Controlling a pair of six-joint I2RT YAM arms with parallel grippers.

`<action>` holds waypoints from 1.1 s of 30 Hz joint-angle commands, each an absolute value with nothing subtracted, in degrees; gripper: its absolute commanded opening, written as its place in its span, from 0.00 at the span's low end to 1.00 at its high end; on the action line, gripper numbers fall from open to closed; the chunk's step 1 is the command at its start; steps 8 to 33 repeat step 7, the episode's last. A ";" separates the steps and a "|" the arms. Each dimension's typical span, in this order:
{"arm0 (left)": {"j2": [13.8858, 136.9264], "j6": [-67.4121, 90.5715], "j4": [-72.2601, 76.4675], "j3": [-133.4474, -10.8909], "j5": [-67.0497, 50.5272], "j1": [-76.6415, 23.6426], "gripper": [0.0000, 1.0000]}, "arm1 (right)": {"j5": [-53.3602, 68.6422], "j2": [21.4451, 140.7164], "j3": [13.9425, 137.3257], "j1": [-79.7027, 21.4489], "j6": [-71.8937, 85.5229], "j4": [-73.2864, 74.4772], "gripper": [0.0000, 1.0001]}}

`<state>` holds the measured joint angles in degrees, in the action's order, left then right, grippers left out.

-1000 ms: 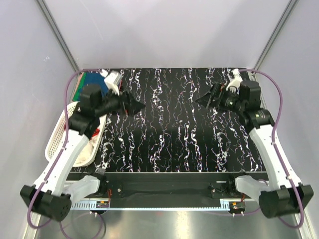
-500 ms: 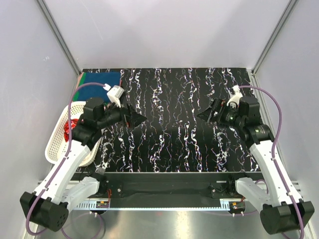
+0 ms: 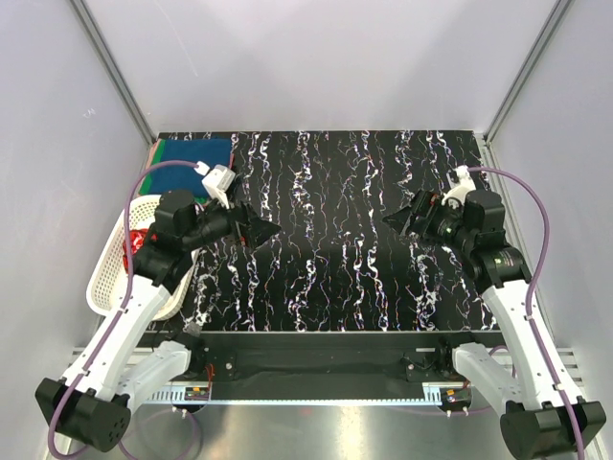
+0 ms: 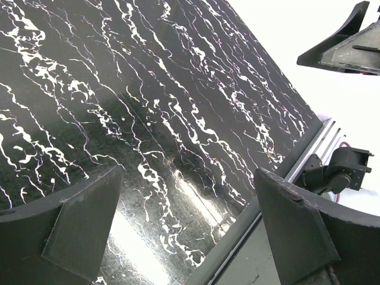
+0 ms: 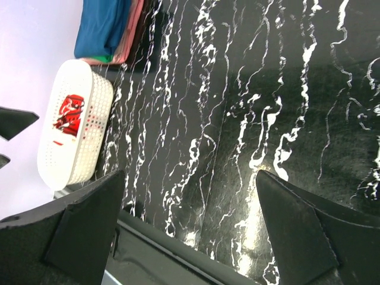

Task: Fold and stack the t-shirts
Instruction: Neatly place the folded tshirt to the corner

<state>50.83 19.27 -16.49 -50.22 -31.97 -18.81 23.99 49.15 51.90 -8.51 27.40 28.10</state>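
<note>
A folded stack of t-shirts sits at the table's back left corner, with a dark blue one [image 3: 194,152] on top. The right wrist view shows the blue t-shirt [image 5: 105,24] over a pink one [image 5: 134,28] and a green edge [image 5: 98,58]. A red t-shirt with white print [image 5: 70,114] lies in the white basket [image 5: 89,145], and it also shows from above [image 3: 139,240]. My left gripper [image 3: 265,230] hovers open and holds nothing, right of the basket. My right gripper [image 3: 393,218] is open too, over the right half of the table. Both wrist views, left [image 4: 190,228] and right [image 5: 190,228], show only bare table between the fingers.
The black marbled table [image 3: 335,211] spreads between the arms. The white basket [image 3: 103,278] hangs past the table's left edge, beside my left arm. Grey walls close in the back and sides. A metal rail runs along the near edge [image 4: 279,196].
Both arms have drawn back toward the near edge. My left gripper has moved slightly toward the near edge and uncovered more of the folded stack. Both grippers stay open.
</note>
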 commanded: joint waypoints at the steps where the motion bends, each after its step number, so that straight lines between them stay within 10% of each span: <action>1: 49.84 18.02 -13.01 -51.85 -34.01 -18.98 0.99 | 21.71 47.64 53.00 -8.61 28.04 25.40 1.00; 33: 49.83 18.19 -13.01 -52.21 -34.80 -18.98 0.99 | 20.57 47.02 53.09 -8.61 27.69 25.05 1.00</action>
